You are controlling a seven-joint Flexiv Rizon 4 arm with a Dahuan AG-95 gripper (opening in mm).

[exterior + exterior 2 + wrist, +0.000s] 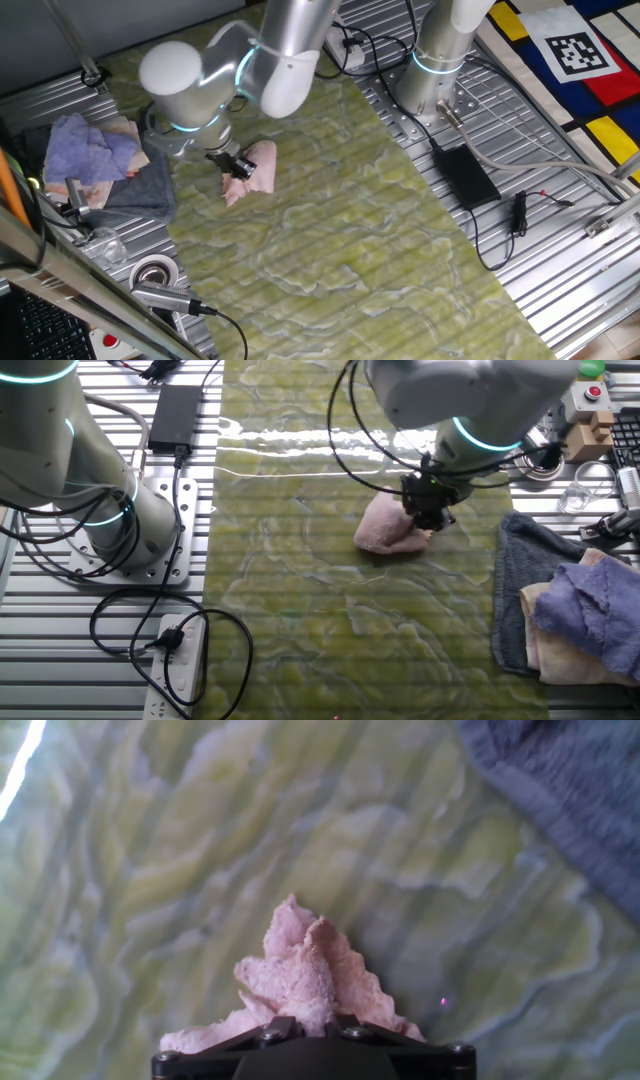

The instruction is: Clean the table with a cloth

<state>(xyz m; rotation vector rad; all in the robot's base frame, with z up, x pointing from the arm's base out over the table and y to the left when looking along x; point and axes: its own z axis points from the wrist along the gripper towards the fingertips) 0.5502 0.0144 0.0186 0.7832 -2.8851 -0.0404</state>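
Observation:
The pale pink cloth (pixel 252 172) lies bunched on the yellow-green marbled table (pixel 360 230), near its left edge. It also shows in the other fixed view (pixel 385 530) and in the hand view (pixel 300 975). My gripper (pixel 234 165) stands over the cloth's left end, its jaws shut on a fold of it and holding that fold just above the table. In the other fixed view my gripper (pixel 427 517) sits at the cloth's right end. In the hand view my gripper (pixel 305 1032) pinches the pink fabric between the dark fingers (pixel 268 1036).
A dark grey towel (pixel 140 190) with a lavender cloth (pixel 90 150) on it lies left of the table, close to the gripper. A second arm's base (pixel 435 70), a power brick (pixel 465 175) and cables lie on the right. Tape roll (pixel 152 272) at front left.

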